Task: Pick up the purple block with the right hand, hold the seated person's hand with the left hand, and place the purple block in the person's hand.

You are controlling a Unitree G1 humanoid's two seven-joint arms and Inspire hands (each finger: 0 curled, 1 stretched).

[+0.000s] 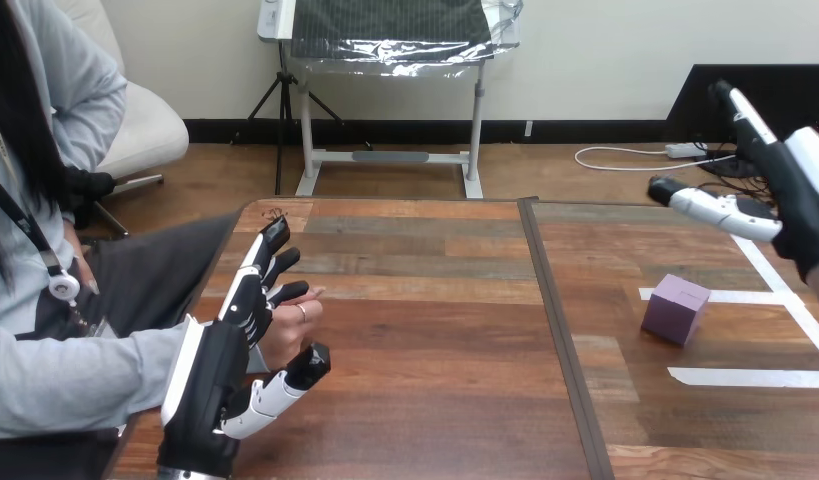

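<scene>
Wooden table (435,330), plain purple block (675,308), left robot hand (210,390) and right robot hand (800,200) spread

Purple block (675,308) alone on table (435,300)

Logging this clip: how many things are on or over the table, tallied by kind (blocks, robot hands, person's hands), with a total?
Purple block: 1
Robot hands: 2, the left robot hand and the right robot hand
Person's hand: 1
Total: 4
</scene>
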